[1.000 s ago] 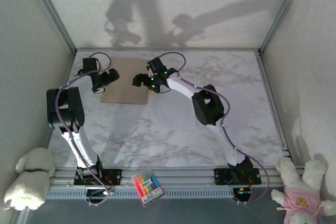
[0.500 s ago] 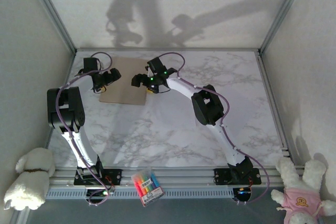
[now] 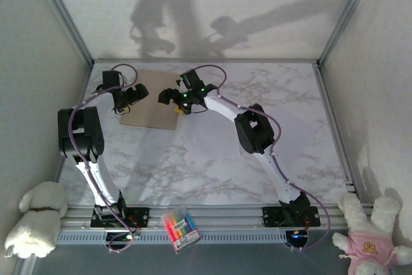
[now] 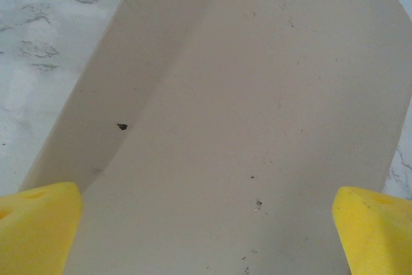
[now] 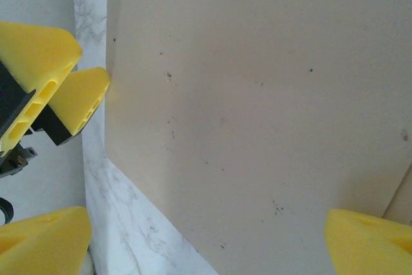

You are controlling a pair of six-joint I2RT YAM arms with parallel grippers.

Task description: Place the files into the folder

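Note:
The tan folder lies flat and closed at the back left of the marble table. My left gripper hovers over its left edge, open, with yellow fingertips spread wide above the cardboard. My right gripper sits over the folder's right side, also open, with nothing between its pads. In the right wrist view the folder spans the frame, and the left gripper's yellow finger hovers above its far edge. The files are hidden or out of view.
A pack of coloured markers rests on the front rail. Plush toys sit outside the frame at the near left and near right. Metal rails and grey walls bound the table.
The folder has slid slightly left and turned a little. The right gripper has shifted a bit left, and both grippers stay open.

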